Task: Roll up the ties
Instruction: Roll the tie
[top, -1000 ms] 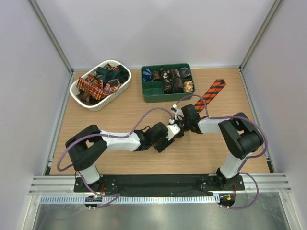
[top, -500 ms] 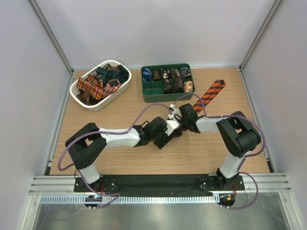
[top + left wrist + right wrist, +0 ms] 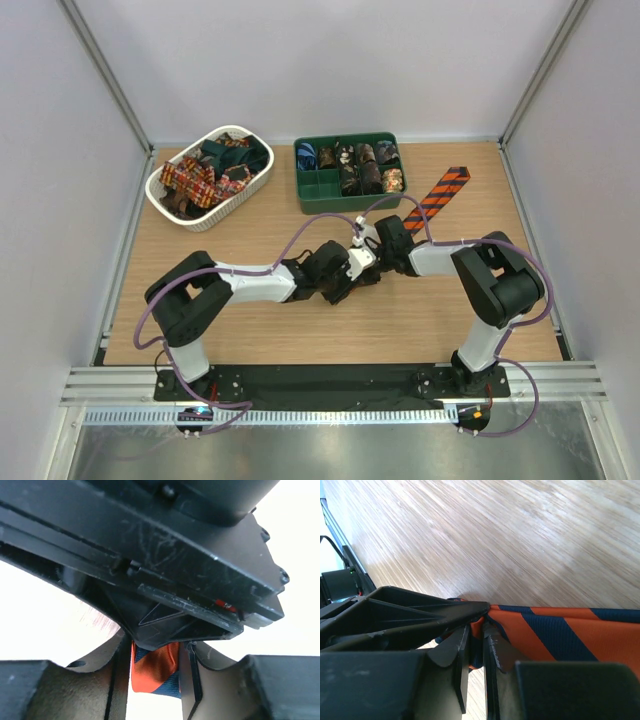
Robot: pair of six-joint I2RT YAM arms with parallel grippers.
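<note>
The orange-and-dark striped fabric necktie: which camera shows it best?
Top external view: most of the orange-striped necktie is visible, laid out flat. Right wrist shows only its clamped end; left wrist, just a sliver.

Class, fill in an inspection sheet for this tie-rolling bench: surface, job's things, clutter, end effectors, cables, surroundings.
surface: wooden table, no marks seen.
job's things: striped tie, far end flat on the table, near end between both end effectors; loose ties heaped in white basket; rolled ties in green tray.
clutter: nothing seen.
end effectors: right end effector shut on the striped tie; left end effector straddles the same end, grip unclear.
cables: purple cables loop above both arms.
surroundings: white walls; metal rail at near edge.
</note>
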